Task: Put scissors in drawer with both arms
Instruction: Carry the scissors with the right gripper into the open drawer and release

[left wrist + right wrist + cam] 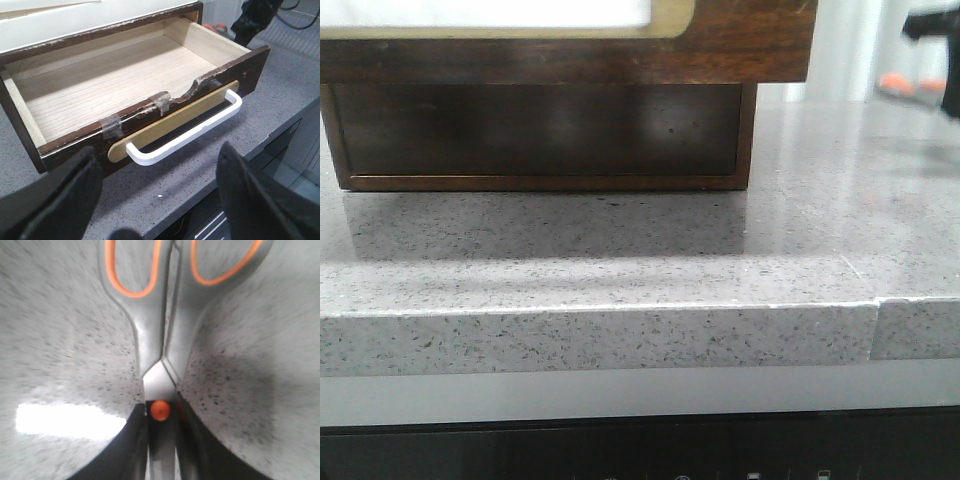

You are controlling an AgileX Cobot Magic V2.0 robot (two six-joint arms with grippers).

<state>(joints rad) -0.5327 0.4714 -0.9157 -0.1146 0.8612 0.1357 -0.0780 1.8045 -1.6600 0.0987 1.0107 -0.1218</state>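
Because the scissors point(165, 315) are clamped at the blades, just below the orange pivot screw, by the right tool point(161, 450), the grey handles with orange-lined loops are left pointing away over the speckled grey stone bench point(60, 340), apparently for carrying to the drawer. Nearer the left wrist camera, the left tool point(160, 200) is seen released, its black fingers spread before the white bar handle point(185, 132). Beyond it the drawer point(100, 85) stands pulled open, pale bare wood inside, chipped and taped along its dark front edge.
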